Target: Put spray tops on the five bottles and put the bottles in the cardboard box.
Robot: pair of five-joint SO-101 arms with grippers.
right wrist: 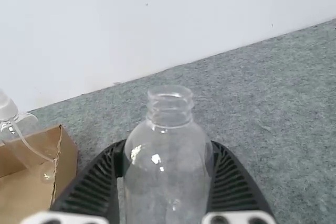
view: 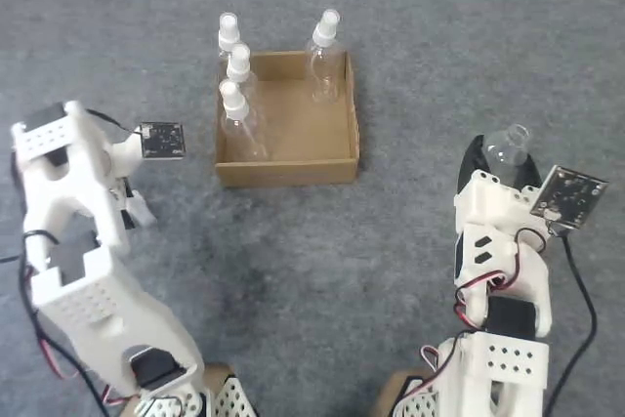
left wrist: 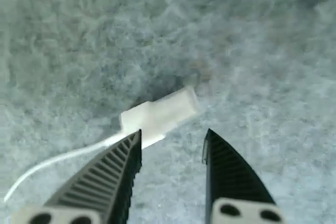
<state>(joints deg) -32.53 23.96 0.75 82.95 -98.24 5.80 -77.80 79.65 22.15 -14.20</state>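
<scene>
Arms stand side by side at the near edge of the bench (view: 293, 261), the left arm toward its left edge and the right arm toward its right edge.

The left arm is folded forward with the wrist turned down, so the left gripper (left wrist: 173, 132) points at the grey covering. Its fingers are spread and grasp nothing. The loose spray top (left wrist: 159, 115) lies flat on the bench just beyond the fingertips, nearer one finger than the other. Its thin tube (left wrist: 58, 161) trails past that finger. Whether the finger touches the top cannot be told.

The right arm reaches toward the far edge. The right gripper (right wrist: 168, 150) has its fingers pressed against either side of the open-necked bottle (right wrist: 169, 124). The bottle stands upright between them, its neck above the fingertips. Its base is hidden.

The cardboard box (view: 285, 171) sits mid-bench toward the far edge, well apart from both grippers. Three topped bottles line its left wall: the front bottle (view: 240, 126), the middle bottle (view: 239, 65) and the rear bottle (view: 229, 34). Whether the rear bottle stands inside the box or just behind its back wall cannot be told. The fourth bottle (view: 325, 56) stands at the back right corner. The middle and front right of the box floor are bare.

A broad strip of grey covering lies between the box's front wall and the arms, and more lies to either side of the box. A white wall (right wrist: 157, 24) rises along the far edge.
</scene>
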